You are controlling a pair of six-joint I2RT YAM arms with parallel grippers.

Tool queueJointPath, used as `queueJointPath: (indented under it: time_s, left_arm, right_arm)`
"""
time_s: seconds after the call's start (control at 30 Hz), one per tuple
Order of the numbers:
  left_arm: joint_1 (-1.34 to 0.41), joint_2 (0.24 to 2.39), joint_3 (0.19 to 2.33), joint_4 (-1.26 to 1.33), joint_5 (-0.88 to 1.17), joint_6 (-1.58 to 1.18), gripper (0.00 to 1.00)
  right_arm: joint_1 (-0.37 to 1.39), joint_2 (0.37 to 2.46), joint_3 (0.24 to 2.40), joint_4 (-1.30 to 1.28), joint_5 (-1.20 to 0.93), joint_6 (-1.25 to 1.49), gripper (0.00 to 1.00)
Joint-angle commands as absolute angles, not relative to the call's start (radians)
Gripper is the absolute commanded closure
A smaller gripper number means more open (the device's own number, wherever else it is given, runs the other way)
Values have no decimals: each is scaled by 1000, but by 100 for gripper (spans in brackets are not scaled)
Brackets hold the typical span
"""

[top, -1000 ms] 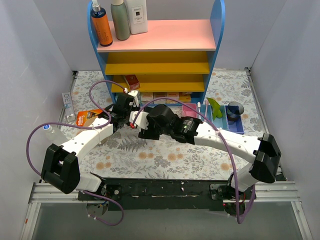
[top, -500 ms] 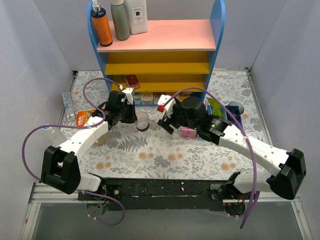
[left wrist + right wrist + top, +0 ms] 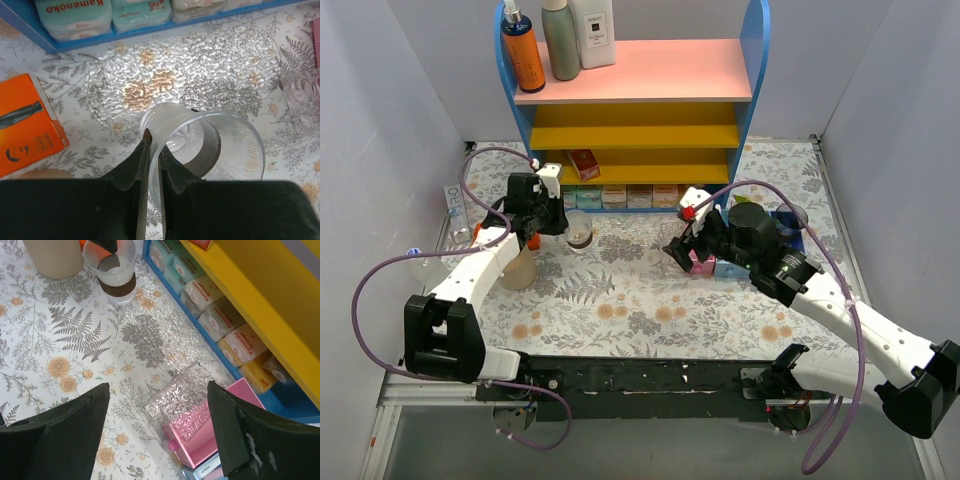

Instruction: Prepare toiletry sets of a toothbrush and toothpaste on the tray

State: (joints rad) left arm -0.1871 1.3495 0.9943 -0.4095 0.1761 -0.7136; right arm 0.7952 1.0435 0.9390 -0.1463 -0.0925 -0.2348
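A clear cup with a dark band hangs tilted over the tray, a clear textured sheet on the floral mat. My left gripper is shut on the cup's rim. From above, the left gripper and cup sit in front of the shelf's left end. My right gripper is open and empty above the tray's raised end, next to a pink bin. The cup also shows in the right wrist view. Toothbrush and toothpaste are hidden behind the right arm.
A blue-sided shelf with bottles on top stands at the back, with soap packs along its bottom row. An orange box and a beige tumbler lie at the left. A blue bin stands at the right.
The two grippers were close together at the centre. The right gripper has stayed wide open and pulled back to the right. The left gripper has carried the cup left and back.
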Motion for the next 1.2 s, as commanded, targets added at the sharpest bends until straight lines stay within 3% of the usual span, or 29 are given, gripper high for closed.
queueJointPath:
  time_s: [0.0, 0.4, 1.17]
  left_arm:
    - [-132, 1370, 1098, -327, 241, -654, 100]
    - [-15, 1505, 1189, -334, 426, -575, 100]
    - [-6, 1629, 1250, -354, 408, -598, 100]
  right_arm:
    - [766, 965, 913, -103, -89, -203, 13]
    - [600, 951, 861, -63, -173, -104, 11]
    - [566, 982, 850, -14, -201, -90, 12]
